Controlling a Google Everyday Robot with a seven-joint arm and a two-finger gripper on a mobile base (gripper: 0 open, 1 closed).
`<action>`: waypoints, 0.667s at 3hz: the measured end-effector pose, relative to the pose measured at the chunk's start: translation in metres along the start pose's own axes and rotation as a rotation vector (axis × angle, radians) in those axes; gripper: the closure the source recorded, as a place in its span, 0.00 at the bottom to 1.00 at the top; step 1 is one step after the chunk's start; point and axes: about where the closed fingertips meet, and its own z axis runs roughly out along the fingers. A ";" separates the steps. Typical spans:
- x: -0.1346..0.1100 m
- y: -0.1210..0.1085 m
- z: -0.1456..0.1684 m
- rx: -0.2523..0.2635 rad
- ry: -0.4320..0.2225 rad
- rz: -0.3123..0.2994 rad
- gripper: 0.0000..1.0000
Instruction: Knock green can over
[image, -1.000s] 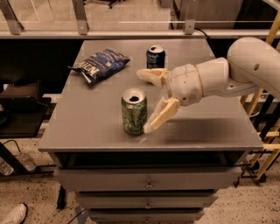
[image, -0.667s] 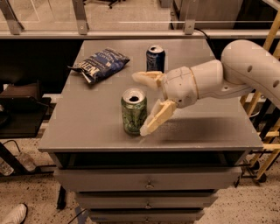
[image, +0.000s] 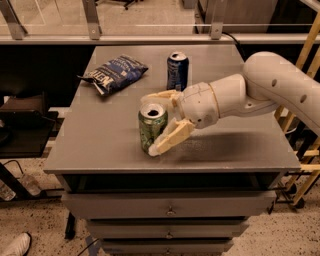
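Note:
The green can (image: 151, 125) stands upright near the front middle of the grey table (image: 100, 145); it has a mottled green body and an opened silver top. My gripper (image: 154, 121) reaches in from the right on a white arm. Its two cream fingers are spread open around the can. One finger (image: 171, 137) lies against the can's front right side, low down. The other finger (image: 160, 96) is just behind the can's top. The can is not tilted.
A dark blue can (image: 177, 70) stands upright behind the gripper, at the table's middle back. A blue chip bag (image: 114, 72) lies at the back left. Drawers sit below the table's front edge. A yellow wooden frame (image: 306, 165) stands to the right.
My gripper has moved a little left, closing in on the green can, so its fingers now straddle it. The can still stands in the same spot.

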 end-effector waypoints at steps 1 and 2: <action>0.001 0.002 0.004 -0.014 -0.004 0.003 0.41; 0.004 0.003 0.002 -0.020 -0.006 0.011 0.65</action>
